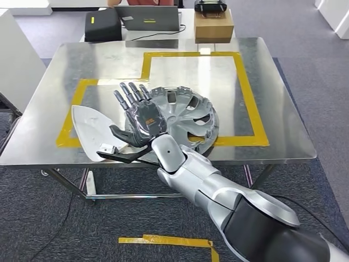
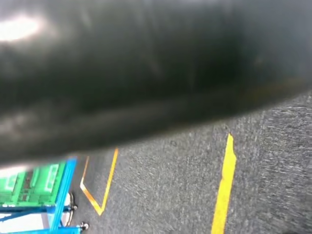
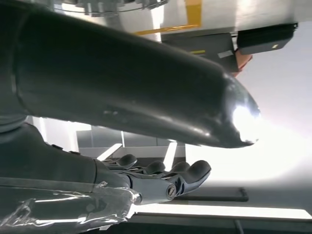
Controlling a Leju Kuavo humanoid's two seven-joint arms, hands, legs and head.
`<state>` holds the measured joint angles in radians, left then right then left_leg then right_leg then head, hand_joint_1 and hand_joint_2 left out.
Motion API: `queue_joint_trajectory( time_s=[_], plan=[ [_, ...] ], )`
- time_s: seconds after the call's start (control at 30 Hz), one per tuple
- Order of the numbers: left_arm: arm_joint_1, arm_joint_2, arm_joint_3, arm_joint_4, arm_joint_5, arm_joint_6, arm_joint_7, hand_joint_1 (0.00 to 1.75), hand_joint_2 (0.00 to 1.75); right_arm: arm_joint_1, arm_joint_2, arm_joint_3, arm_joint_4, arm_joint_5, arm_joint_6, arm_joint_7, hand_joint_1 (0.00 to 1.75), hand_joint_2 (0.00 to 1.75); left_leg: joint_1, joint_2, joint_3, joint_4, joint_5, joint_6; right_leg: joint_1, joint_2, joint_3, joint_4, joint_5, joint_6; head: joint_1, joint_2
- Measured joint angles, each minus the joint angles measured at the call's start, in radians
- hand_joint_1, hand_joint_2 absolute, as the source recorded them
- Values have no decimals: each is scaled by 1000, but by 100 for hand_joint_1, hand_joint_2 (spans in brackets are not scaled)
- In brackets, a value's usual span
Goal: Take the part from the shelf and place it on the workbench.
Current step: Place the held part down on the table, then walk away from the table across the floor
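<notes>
The right hand (image 1: 139,117) sits at the centre of the head view, palm down, fingers (image 1: 131,94) spread and straight, thumb stretched toward the left of the frame; it holds nothing. The silver forearm runs from it down to the lower right corner. In the right wrist view the same hand (image 3: 162,178) shows its dark fingers lying flat and side by side, with the thick thumb (image 3: 132,87) crossing the frame above them.

Just behind the hand, centre of the head view, the silver wheel cover (image 1: 193,117) lies flat on the bench (image 1: 284,120), partly hidden by the palm and wrist. Its right rim rests on the yellow tape outline (image 1: 251,103) that frames the middle of the bench top. To the left of the hand a white, roughly triangular panel (image 1: 88,128) lies on the bench near its front edge, with a dark strip from the wrist reaching over its lower end.

At the top of the frame, beyond the bench, stand a black case (image 1: 103,24), a laptop (image 1: 148,17) and a cardboard box (image 1: 213,26) with a black controller (image 1: 210,6) on top.

The left wrist view looks down at grey carpet with yellow tape lines (image 2: 224,187) and a blue-framed rack holding green crates (image 2: 33,185) in the lower left. Whether the left hand is spread or closed cannot be told.
</notes>
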<state>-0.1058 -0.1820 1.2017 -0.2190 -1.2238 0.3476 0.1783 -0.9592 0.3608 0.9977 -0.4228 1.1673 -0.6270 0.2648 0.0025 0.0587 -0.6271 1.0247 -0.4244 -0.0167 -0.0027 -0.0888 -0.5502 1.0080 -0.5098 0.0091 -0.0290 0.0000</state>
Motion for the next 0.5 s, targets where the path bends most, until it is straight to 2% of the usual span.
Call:
queue_joint_trajectory(
  time_s=[0.07, 0.1, 0.13, 0.17, 0.23, 0.27, 0.3, 0.33, 0.37, 0.4, 0.43, 0.47, 0.5],
  plan=[
    [-1, 0, 0, 0, 0, 1, -1, 0, 0, 1, 1, -1, 0, 0, 0, -1, 0, 0, -4, -9, 0, -11, -7, 10, 3, -18, 3, -2, -5, 9, 2, 0],
    [1, 0, 0, 0, 0, 1, -2, 0, 0, 1, 2, -2, 0, 0, 0, -1, 0, 0, -3, -18, 0, -13, -6, 14, 2, -16, 2, 0, -10, 14, 3, 0],
    [3, 1, 0, 0, 0, 2, -3, 0, 0, 1, 3, -3, -1, 0, 0, -1, 0, 0, -1, -28, 1, -15, -5, 20, -1, 0, -4, 12, -20, 18, 4, 0],
    [3, 1, 0, 0, 1, 2, -4, 0, 0, 1, 4, -4, -1, 0, 0, -1, 0, 0, 1, -37, 2, -18, -4, 26, -3, 24, -20, 45, -41, 21, 5, 0],
    [0, 0, 0, 0, 1, 2, -5, 0, 0, 4, 2, -6, -1, 0, 0, 2, 0, 0, 2, -57, 3, -19, -4, 35, -6, 74, -84, 169, -99, 24, 7, 0],
    [-1, -1, 0, 0, 2, 1, -3, 0, 0, 7, 0, -6, -1, 2, 0, 5, 0, 0, 1, -69, 3, -19, -4, 38, -6, 83, -122, 239, -123, 25, 8, 0],
    [-1, -2, 0, 0, 2, 0, 0, 0, 0, 10, -1, -6, -1, 5, 0, 8, 0, 0, 1, -81, 3, -18, -4, 39, -6, 87, -151, 284, -130, 25, 8, 0],
    [0, -3, 0, 0, 2, 0, 3, 0, 0, 13, -2, -6, -1, 9, 1, 12, 0, 0, 0, -94, 4, -18, -5, 39, -6, 88, -164, 293, -117, 24, 8, 0],
    [0, -3, 0, 0, 2, -1, 6, 0, 0, 15, -2, -5, -1, 12, 1, 15, 0, 0, 0, -107, 5, -18, -5, 39, -6, 90, -157, 262, -86, 21, 8, 0],
    [0, -3, 0, 0, 2, -1, 7, 0, 0, 15, -2, -5, -1, 15, 2, 17, 0, 0, 0, -120, 6, -17, -6, 38, -6, 100, -132, 197, -42, 18, 8, 0],
    [0, -4, 0, 0, 2, -1, 8, 0, 0, 14, -2, -5, -2, 17, 2, 18, 0, 0, 1, -131, 7, -17, -6, 36, -7, 121, -102, 126, -6, 13, 7, 0],
    [0, -6, 0, 0, 2, -1, 8, 0, 0, 14, -2, -5, -2, 17, 3, 19, 0, 0, 1, -141, 5, -15, -7, 33, -9, 140, -74, 64, 17, 9, 7, 0],
    [-1, -7, 0, 0, 2, -1, 8, 0, 0, 14, -2, -5, -2, 18, 3, 20, 0, 0, 3, -151, 2, -15, -6, 27, -9, 157, -55, 25, 28, 6, 7, 0]
  ],
)
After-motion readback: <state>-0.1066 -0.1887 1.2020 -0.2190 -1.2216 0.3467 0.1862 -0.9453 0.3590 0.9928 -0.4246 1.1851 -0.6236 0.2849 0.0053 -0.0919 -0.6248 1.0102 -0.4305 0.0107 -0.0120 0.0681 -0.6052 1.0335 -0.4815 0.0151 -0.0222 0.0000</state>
